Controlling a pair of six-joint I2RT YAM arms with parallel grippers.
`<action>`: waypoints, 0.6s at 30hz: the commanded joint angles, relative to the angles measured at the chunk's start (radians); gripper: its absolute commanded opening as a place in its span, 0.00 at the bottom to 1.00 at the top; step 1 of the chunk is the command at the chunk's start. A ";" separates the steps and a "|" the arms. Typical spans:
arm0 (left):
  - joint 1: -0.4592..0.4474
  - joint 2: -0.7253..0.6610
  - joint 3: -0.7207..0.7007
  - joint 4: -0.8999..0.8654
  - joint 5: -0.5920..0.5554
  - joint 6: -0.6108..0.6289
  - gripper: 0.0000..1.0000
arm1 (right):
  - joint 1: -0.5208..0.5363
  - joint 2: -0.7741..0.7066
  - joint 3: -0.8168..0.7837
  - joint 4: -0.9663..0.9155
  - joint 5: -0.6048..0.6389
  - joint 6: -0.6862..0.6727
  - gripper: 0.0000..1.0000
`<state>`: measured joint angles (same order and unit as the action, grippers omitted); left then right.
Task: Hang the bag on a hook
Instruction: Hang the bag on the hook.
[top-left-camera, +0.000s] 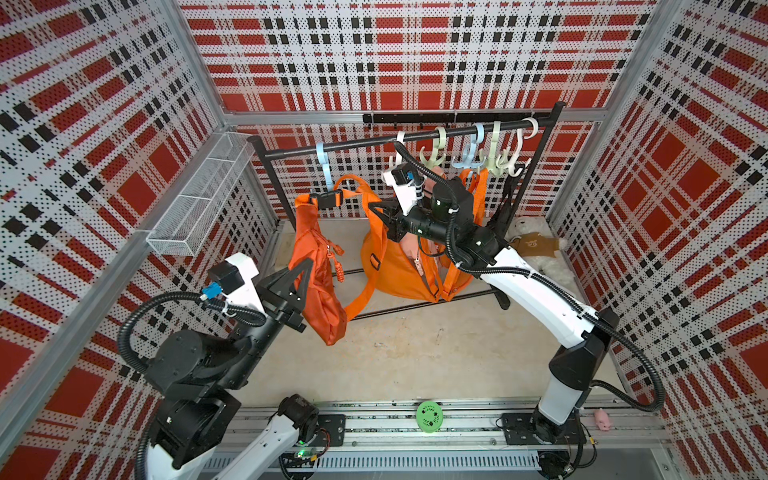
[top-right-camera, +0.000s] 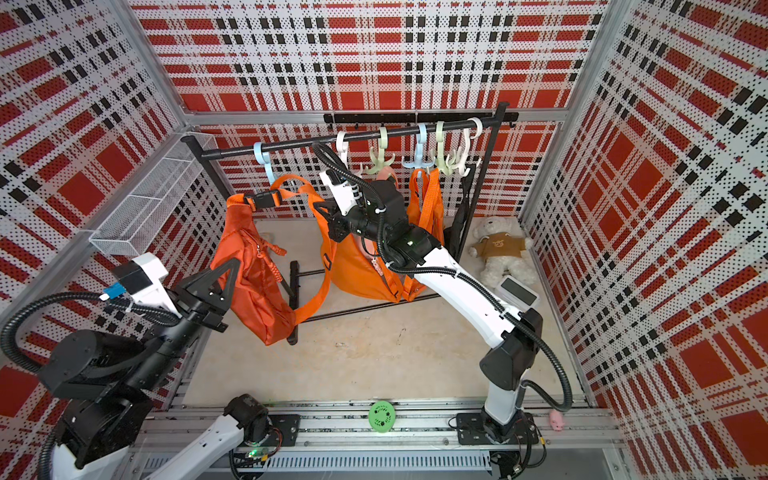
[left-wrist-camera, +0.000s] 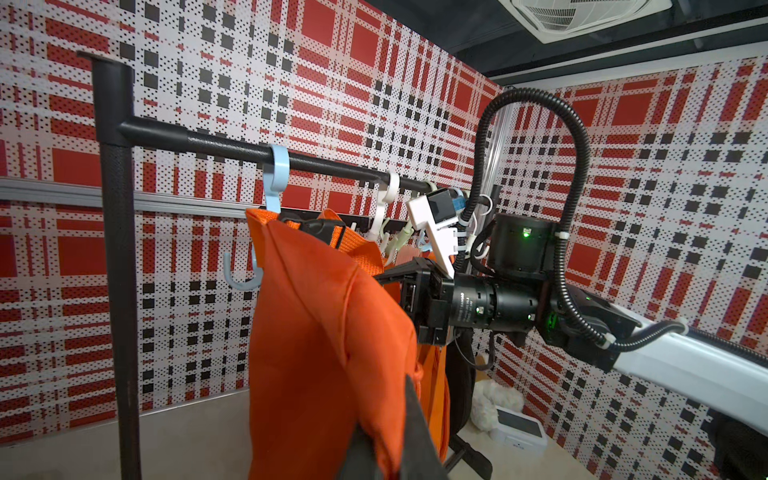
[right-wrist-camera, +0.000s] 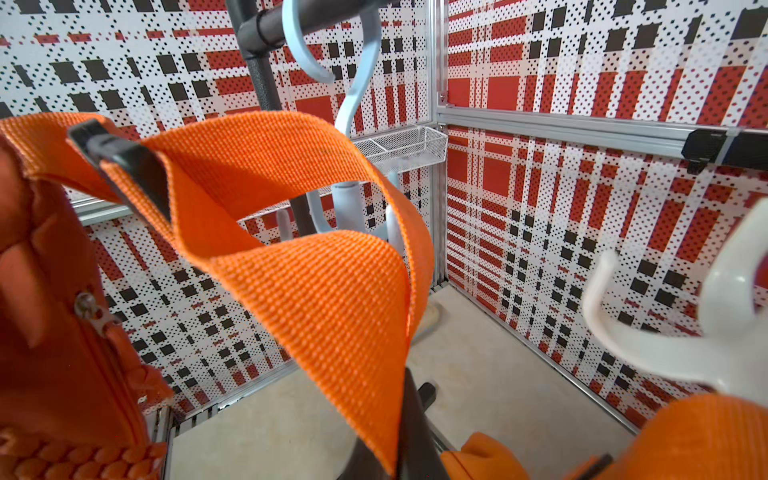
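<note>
Orange bag (top-left-camera: 316, 245) hangs at nine o'clock of the right arm (top-left-camera: 540, 291), left jaws pinching its body, right jaws pinching its strap (right-wrist-camera: 316, 291); strap has yet to catch the blue hook (top-left-camera: 325, 162) at twelve o'clock; lower gently, confirm seating, then release.

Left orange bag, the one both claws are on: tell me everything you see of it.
The bag is orange, nylon-looking fabric, slack and creased. Its face has a zipper with a braided orange pull. A webbing strap with a black buckle loops up beside the blue hook; it has not caught there yet. The left claw is shut on the bag's edge, the right claw on the strap. The body hangs tilted.
</note>
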<state>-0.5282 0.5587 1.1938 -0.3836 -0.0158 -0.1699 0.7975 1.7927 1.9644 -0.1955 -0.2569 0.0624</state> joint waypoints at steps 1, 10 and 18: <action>0.003 0.043 0.027 -0.015 -0.030 0.030 0.00 | 0.006 0.034 0.049 0.002 -0.004 -0.017 0.00; 0.011 0.027 0.047 0.006 -0.118 0.043 0.00 | 0.018 0.098 0.152 -0.030 -0.010 -0.032 0.00; 0.011 0.026 0.073 -0.038 -0.181 0.060 0.00 | 0.041 0.158 0.266 -0.086 -0.005 -0.055 0.00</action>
<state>-0.5240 0.5888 1.2446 -0.4061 -0.1474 -0.1291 0.8253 1.9205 2.1681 -0.2710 -0.2604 0.0360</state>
